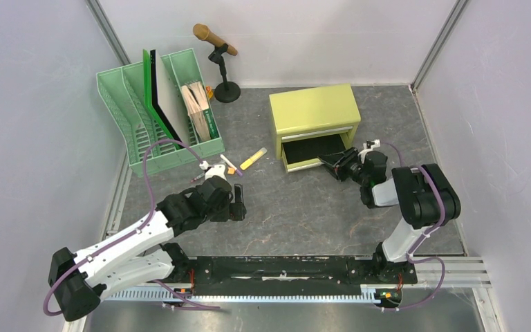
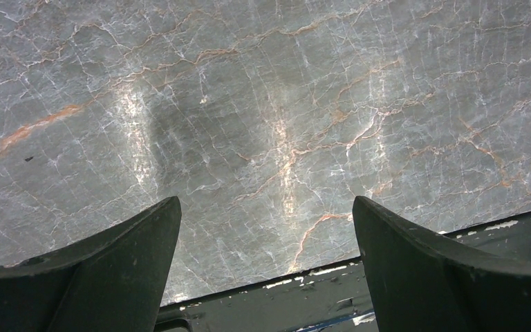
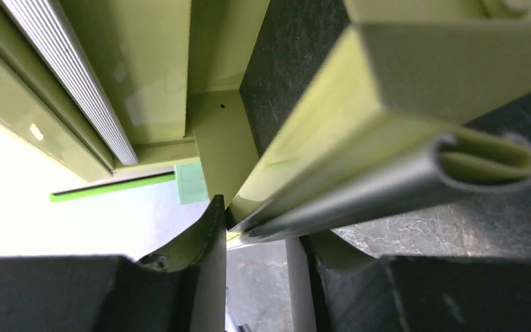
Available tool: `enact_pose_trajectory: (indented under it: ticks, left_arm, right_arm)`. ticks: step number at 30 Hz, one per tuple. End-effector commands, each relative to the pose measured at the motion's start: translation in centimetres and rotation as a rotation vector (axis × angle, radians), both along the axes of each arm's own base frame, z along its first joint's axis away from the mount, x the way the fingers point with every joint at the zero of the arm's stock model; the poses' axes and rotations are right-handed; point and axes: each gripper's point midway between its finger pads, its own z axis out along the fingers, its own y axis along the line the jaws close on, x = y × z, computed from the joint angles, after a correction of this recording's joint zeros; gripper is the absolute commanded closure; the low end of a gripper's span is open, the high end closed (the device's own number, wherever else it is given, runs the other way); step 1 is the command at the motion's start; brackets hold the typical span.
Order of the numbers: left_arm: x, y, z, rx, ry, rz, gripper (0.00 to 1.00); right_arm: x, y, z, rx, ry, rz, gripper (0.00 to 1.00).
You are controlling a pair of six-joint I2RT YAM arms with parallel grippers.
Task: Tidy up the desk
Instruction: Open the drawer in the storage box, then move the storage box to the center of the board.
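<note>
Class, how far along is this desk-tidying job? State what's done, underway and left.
Looks done: folders stand in the green file rack. Underway: the right gripper is at the open yellow-green drawer. Left: a yellow highlighter and a marker lie loose on the desk; the left gripper is open, empty.

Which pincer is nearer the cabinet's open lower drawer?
Right. The right pincer is at the open drawer's front edge, with a finger on either side of it. The left pincer hangs open over bare desk, well to the drawer's left.
</note>
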Motion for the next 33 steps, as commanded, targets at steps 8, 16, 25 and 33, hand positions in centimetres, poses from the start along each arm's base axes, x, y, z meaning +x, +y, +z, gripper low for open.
enact_pose_trajectory:
  ticks: [8, 16, 25, 33]
  left_arm:
    - [0.0, 0.1, 0.1, -0.026, -0.006, 0.037, 0.00]
    - [0.0, 0.0, 0.1, -0.031, -0.005, 0.037, 0.00]
    - [-0.1, 0.2, 0.0, -0.038, -0.008, 0.045, 0.00]
    - [-0.2, 0.3, -0.1, -0.043, -0.008, 0.053, 0.00]
  right_arm:
    - [-5.3, -0.3, -2.2, 0.047, 0.028, 0.000, 0.82]
    - [-7.2, -0.3, -2.6, 0.057, 0.032, 0.011, 0.59]
    - [-7.4, -0.5, -2.6, -0.043, 0.021, 0.047, 0.24]
    - [-7.9, -1.2, -3.3, -0.207, 0.035, 0.100, 0.12]
